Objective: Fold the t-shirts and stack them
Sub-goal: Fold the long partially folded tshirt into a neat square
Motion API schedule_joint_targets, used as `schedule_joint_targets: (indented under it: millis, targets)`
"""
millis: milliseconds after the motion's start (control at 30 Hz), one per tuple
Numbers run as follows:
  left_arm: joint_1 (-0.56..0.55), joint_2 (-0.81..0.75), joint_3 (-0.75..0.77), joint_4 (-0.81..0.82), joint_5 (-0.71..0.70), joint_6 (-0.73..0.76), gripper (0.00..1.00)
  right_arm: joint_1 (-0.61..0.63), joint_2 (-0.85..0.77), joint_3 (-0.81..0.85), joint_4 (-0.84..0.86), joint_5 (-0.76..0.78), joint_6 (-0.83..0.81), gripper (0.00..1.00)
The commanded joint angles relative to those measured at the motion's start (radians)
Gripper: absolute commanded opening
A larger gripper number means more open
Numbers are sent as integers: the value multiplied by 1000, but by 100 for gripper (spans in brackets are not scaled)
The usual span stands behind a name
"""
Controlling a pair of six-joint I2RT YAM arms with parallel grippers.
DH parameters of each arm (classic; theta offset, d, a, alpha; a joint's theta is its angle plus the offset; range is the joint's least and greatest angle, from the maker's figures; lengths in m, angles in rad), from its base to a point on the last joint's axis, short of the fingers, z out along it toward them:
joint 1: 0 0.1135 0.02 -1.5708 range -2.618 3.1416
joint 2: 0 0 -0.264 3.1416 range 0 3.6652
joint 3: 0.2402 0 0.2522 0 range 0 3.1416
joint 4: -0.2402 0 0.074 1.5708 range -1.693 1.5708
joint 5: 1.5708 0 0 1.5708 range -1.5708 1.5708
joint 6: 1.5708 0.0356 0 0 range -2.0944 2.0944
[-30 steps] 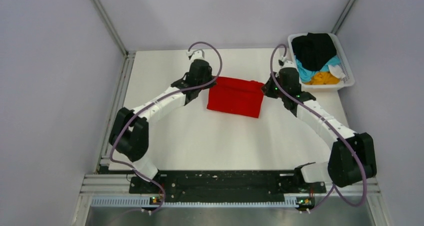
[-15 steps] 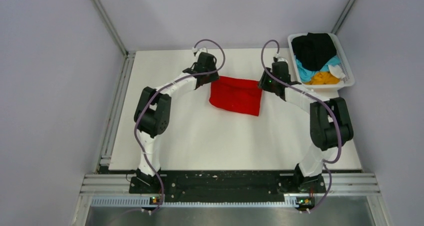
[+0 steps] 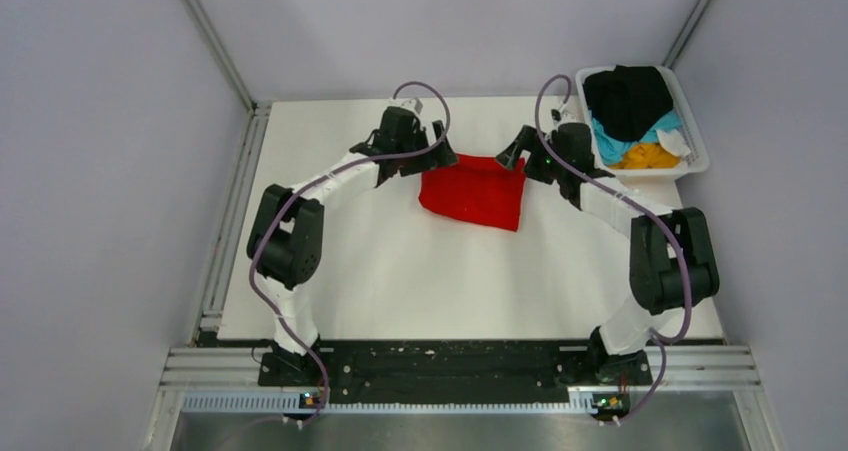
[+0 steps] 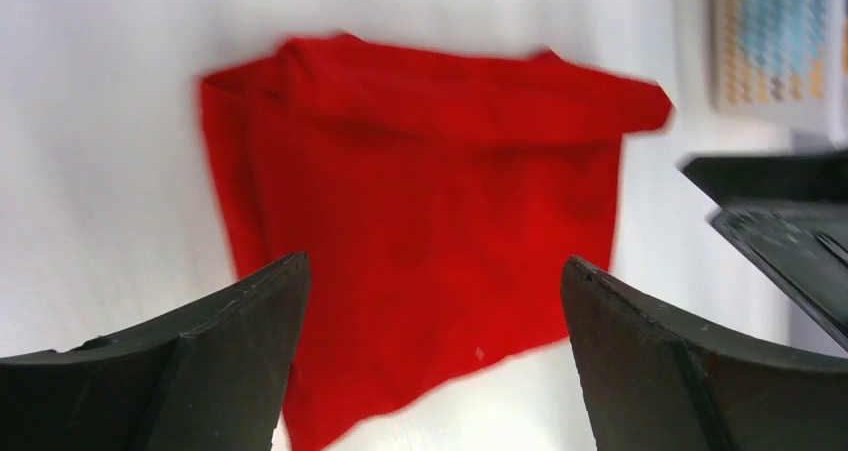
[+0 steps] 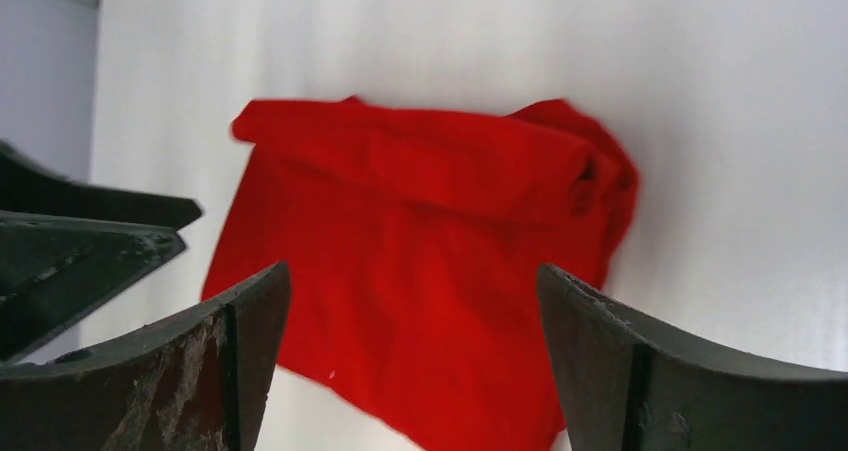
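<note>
Left claw [image 4: 432,265], right claw [image 5: 412,268] gape; overhead alone shows black t-shirt [image 3: 628,99]

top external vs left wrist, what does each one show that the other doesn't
Only top external: the left arm and right arm whole, and the black t-shirt in the basket. Only left wrist: the left gripper from inside, fingers spread open, empty. Both: the folded red t-shirt on the table, part of the open right gripper, a corner of the basket.

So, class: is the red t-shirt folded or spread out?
Folded. The red t-shirt lies as a compact rectangle, no sleeves showing, with a doubled-over band along its far edge.
</note>
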Motion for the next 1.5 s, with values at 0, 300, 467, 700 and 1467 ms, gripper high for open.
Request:
schedule_joint_targets:
  millis: [0,300,467,700,1467]
  targets:
    - [-35,-83,-91,106,226,-10,99,36,14,-11,169,-239,72,90]
    - [-38,-16,-184,29,215,32,99,55,261,212,148,-245,77,90]
    - [-37,5,-240,32,202,47,99,9,430,383,88,-215,74,90]
    - [-38,-5,-276,32,173,57,99,-35,579,611,-15,-197,51,89]
    - [8,114,197,-354,-99,140,89,-36,-351,-99,-261,115,-89,99]
